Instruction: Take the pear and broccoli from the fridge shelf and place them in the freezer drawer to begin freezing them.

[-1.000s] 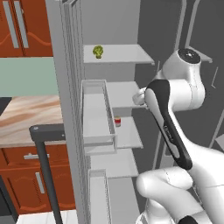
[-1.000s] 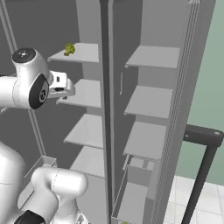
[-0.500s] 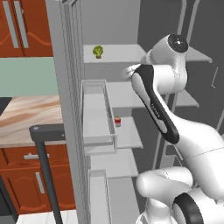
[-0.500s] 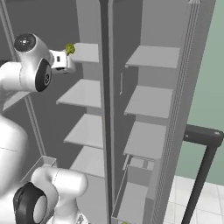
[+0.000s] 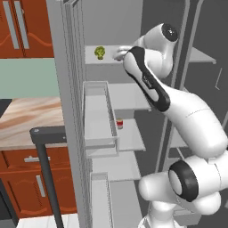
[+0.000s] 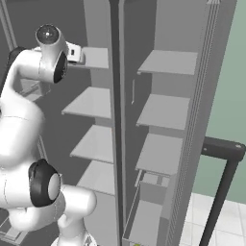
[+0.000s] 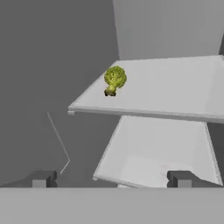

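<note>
From the left base cam I see the broccoli (image 5: pixel 99 52) sitting on the top fridge shelf (image 5: pixel 91 61) near its left end, w/ my gripper (image 5: pixel 119 54) up at shelf height just to its right, not touching. Lower down there's a pale bin (image 5: pixel 99 116) pulled out and a small red-and-white can (image 5: pixel 119 124) on the shelf beside it. Hand cam: broccoli (image 7: pixel 114 80) upright near the shelf's left edge, fingertips (image 7: pixel 42 178) spread wide apart, nothing between them.
</note>
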